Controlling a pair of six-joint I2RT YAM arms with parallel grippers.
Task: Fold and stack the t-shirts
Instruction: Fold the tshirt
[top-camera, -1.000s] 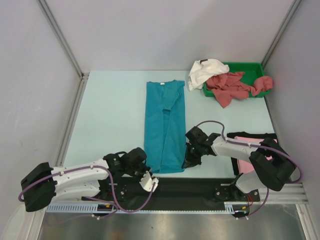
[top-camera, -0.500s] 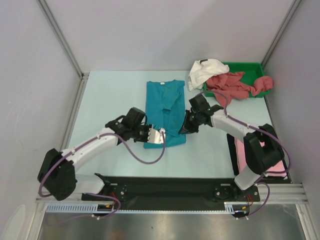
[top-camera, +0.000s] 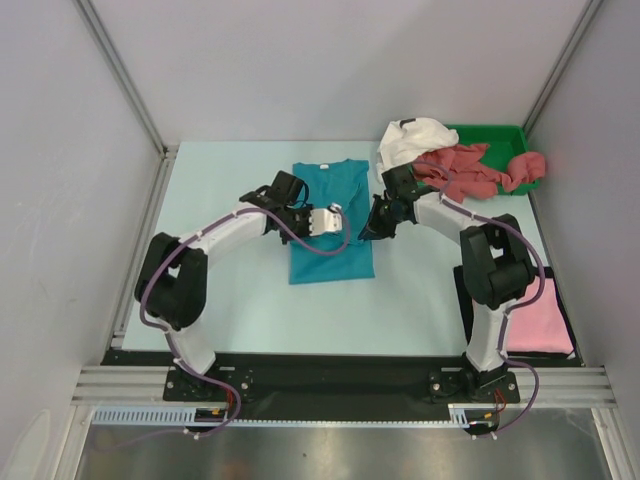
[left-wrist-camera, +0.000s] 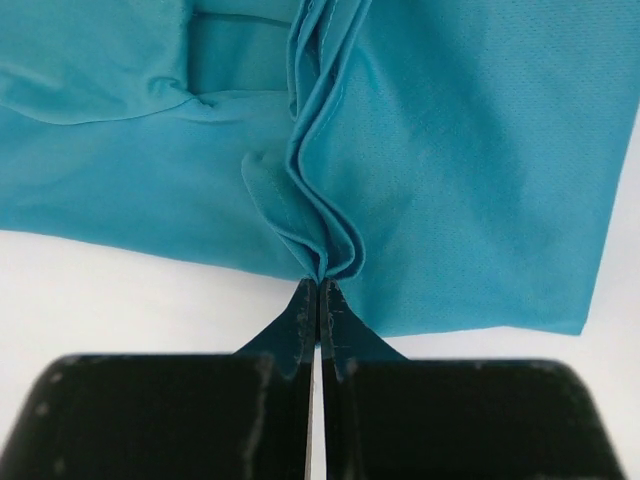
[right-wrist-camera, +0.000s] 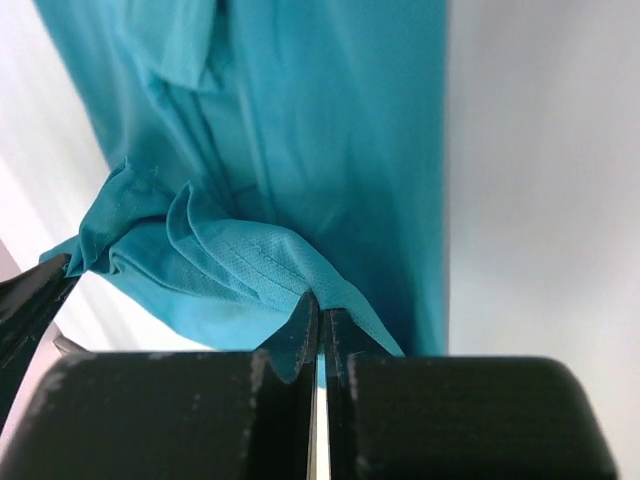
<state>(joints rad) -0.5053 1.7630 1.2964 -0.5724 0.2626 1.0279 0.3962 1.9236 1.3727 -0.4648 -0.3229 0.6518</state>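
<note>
Left end effector (left-wrist-camera: 318, 292) pinched shut on bunched edge of teal t-shirt (top-camera: 332, 258), right end effector (right-wrist-camera: 320, 308) pinched shut on opposite edge; shirt lies mid surface (top-camera: 230, 290)

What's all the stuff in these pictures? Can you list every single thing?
teal shirt: one, teal-blue, middle of the table, partly folded
white shirt: one, white, crumpled over the tray's left end
red shirts: a bunched heap, number unclear, dusty red, in the tray and spilling over its front rim
pink shirt: one, light pink, folded flat, near right corner of the table
tray: one, green, far right corner of the table
table: one, pale blue-green, under everything
left claw: one, black, shut on the teal shirt's edge
right claw: one, black, shut on the teal shirt's other edge
</note>
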